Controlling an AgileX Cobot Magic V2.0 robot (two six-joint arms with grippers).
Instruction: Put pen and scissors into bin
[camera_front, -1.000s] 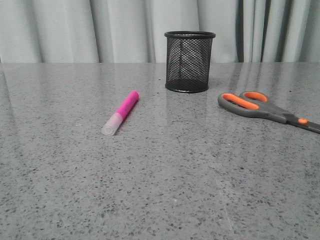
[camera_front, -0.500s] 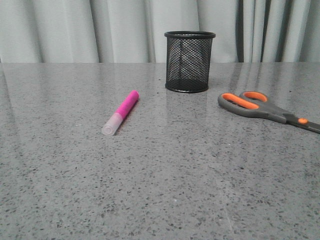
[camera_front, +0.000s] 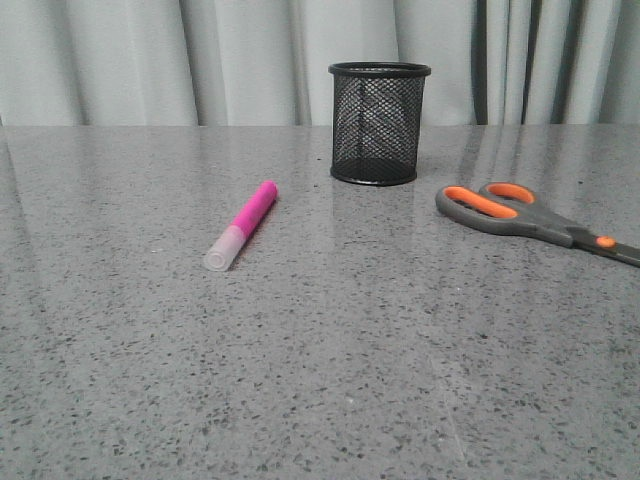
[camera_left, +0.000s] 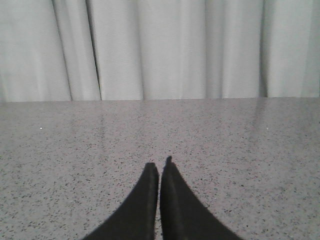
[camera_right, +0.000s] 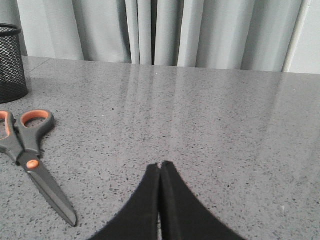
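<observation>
The table (camera_front: 330, 370) is glossy speckled grey stone, the bin (camera_front: 379, 123) matt black wire mesh, the pen (camera_front: 243, 224) smooth pink plastic with a translucent cap, the scissors (camera_front: 530, 218) grey-and-orange plastic with dark metal blades, the curtain (camera_front: 150, 60) soft pale cloth

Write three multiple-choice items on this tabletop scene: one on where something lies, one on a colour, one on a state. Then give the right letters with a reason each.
1. In the front view, where do the scissors lie relative to the bin?
A. Inside it
B. To its right, nearer the camera
C. To its left, beside the pen

2. What colour is the body of the pen?
A. Bright pink
B. Blue
C. Green

3. How does the right gripper stand?
A. Open around the scissors
B. Shut on the pen
C. Shut, holding nothing

Answers: 1 B, the scissors rest flat on the table right of the mesh cup. 2 A, the barrel is pink with a whitish cap. 3 C, its fingertips meet over bare table, apart from the scissors.
</observation>
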